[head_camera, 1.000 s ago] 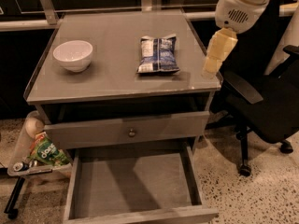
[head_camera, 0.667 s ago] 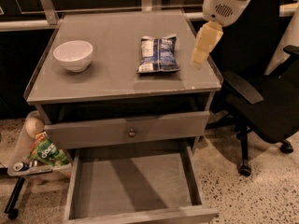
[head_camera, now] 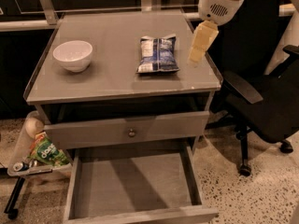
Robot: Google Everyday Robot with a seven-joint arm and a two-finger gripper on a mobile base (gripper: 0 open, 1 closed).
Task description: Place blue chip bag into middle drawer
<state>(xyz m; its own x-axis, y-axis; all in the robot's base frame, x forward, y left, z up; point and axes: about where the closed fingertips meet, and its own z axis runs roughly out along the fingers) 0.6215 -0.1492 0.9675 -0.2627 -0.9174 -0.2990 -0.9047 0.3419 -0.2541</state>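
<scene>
Far L, low: green snack packet [head_camera: 46, 153] on a small side tray beside the cabinet; not the target.

On the cabinet top [head_camera: 112, 78], L side: white bowl [head_camera: 73, 55], upright, well apart from everything else.

Below the top: grey drawer front w/ round knob [head_camera: 131, 132], pushed in; under it the middle drawer [head_camera: 135, 185] is pulled right out, nothing lying on its flat floor, so it's ready to receive.

Centre-R of the top: blue chip bag [head_camera: 158, 55] lying flat, same spot as a sec ago; not lifted, not touched.

Just R of the bag: gripper [head_camera: 195, 56], pointing down over the top's R edge; near the bag but apart from it. Can't tell whether the claw is apart or together; it holds nothing.

What's changed: over the last sec the arm has swung L, from out past the cabinet's R edge to just beside the bag; bag, bowl & drawer haven't moved. I read that as the approach phase, w/ the grasp, the carry down & the release into the drawer all left to do.

Far R: black office chair [head_camera: 266, 101], close to the cabinet's R side; poss. obstacle for the arm on the way down.
</scene>
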